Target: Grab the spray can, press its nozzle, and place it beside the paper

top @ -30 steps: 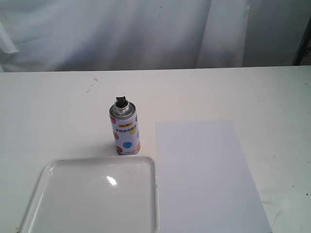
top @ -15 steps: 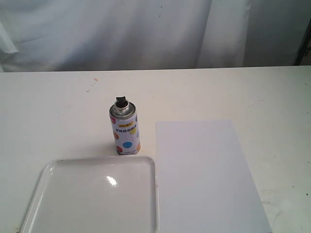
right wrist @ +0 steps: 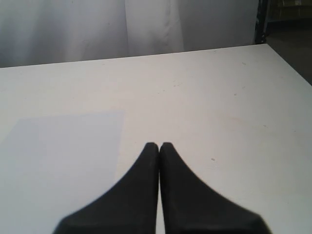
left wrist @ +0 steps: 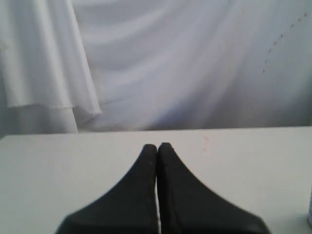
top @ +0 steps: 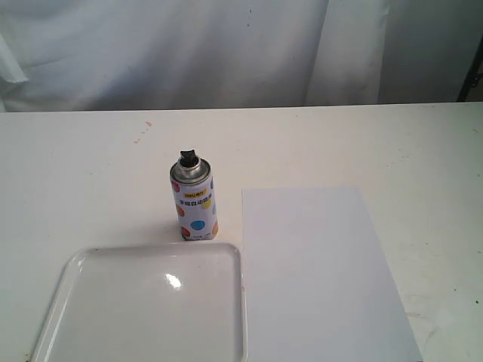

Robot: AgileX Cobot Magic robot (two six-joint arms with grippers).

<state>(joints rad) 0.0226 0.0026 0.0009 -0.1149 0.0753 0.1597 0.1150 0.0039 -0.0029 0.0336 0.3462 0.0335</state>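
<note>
The spray can [top: 195,204] stands upright on the white table, white with coloured dots, a silver shoulder and a black nozzle [top: 187,158] on top. Just to its right lies the paper [top: 317,271], a flat white sheet, a corner of which also shows in the right wrist view [right wrist: 58,161]. Neither arm appears in the exterior view. My left gripper [left wrist: 157,146] is shut and empty above bare table, with a sliver of the can [left wrist: 309,214] at the frame's edge. My right gripper [right wrist: 159,145] is shut and empty beside the paper's edge.
A glossy white tray [top: 60,302] with a raised rim sits in front of the can, touching the paper's left edge. White curtains [top: 226,45] hang behind the table. The table's far right corner [right wrist: 263,46] shows in the right wrist view.
</note>
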